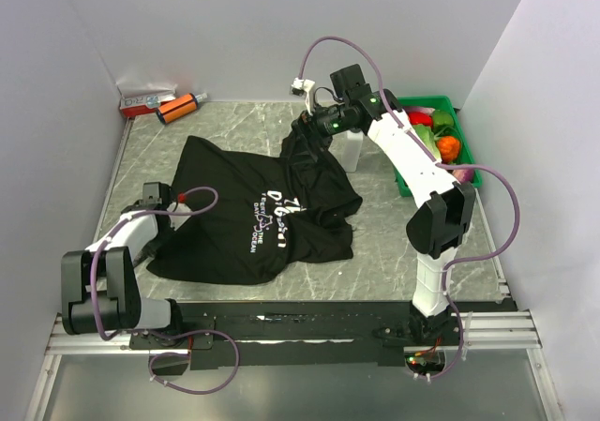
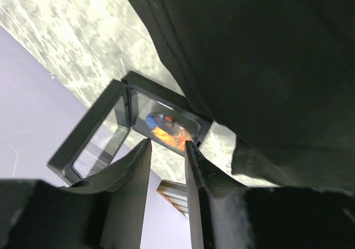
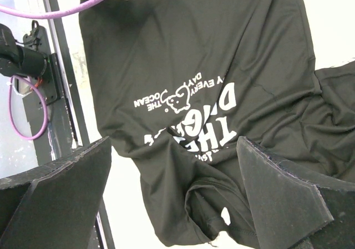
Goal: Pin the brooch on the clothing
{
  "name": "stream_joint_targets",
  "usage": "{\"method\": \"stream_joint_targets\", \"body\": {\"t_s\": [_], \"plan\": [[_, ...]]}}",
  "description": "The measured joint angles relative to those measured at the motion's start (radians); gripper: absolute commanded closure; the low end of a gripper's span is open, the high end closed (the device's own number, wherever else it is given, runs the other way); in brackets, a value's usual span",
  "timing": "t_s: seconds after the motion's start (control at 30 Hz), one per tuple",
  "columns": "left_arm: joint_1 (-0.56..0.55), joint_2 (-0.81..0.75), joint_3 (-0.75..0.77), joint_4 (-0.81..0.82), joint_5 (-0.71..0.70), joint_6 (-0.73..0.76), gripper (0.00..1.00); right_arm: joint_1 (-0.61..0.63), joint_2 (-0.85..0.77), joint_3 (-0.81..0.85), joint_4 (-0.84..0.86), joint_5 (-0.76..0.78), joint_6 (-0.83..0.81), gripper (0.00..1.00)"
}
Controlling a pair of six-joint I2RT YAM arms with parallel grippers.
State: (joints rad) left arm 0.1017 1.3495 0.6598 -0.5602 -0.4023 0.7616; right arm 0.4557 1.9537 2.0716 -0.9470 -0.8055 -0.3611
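The black T-shirt (image 1: 253, 215) with white lettering lies crumpled on the marble table, its right part bunched up; it also shows in the right wrist view (image 3: 183, 55). An open black-framed display case (image 2: 119, 121) lies at the shirt's left edge, with the orange and blue brooch (image 2: 166, 128) inside it. My left gripper (image 2: 168, 145) points at the case, its fingertips (image 2: 145, 149) at the case's near rim, a narrow gap between them and nothing in it. My right gripper (image 3: 173, 143) hangs wide open and empty above the shirt, near its far end (image 1: 305, 128).
A green basket (image 1: 405, 185) of toy vegetables stands at the back right. A clear container (image 1: 352, 149) stands beside the shirt's far edge. A red box and an orange tube (image 1: 180, 108) lie at the back left. Walls close three sides.
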Motion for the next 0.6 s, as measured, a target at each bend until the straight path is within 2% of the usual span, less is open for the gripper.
{"method": "stream_joint_targets", "body": {"t_s": [0.2,0.37,0.43,0.47,0.5,0.53,0.6], "plan": [[0.0,-0.047,0.019,-0.091,0.067,-0.023,0.6,-0.003,0.0,0.0,-0.001,-0.003,0.0,0.0],[-0.002,-0.092,0.199,-0.225,0.285,-0.06,0.52,-0.018,-0.001,0.005,-0.002,0.008,0.009,0.0],[-0.003,-0.101,0.289,-0.246,0.375,-0.078,0.36,-0.034,-0.003,0.019,0.002,0.04,0.038,0.0],[-0.003,-0.103,0.352,-0.255,0.441,-0.101,0.19,-0.046,-0.003,0.03,0.008,0.06,0.055,0.0],[-0.005,-0.104,0.393,-0.253,0.479,-0.118,0.18,-0.059,-0.005,0.044,0.013,0.082,0.072,0.0],[-0.005,-0.105,0.441,-0.242,0.52,-0.142,0.01,-0.067,-0.011,0.052,0.03,0.113,0.092,0.0],[-0.006,-0.101,0.515,-0.207,0.586,-0.191,0.01,-0.089,-0.04,0.052,0.078,0.211,0.142,0.0]]}}
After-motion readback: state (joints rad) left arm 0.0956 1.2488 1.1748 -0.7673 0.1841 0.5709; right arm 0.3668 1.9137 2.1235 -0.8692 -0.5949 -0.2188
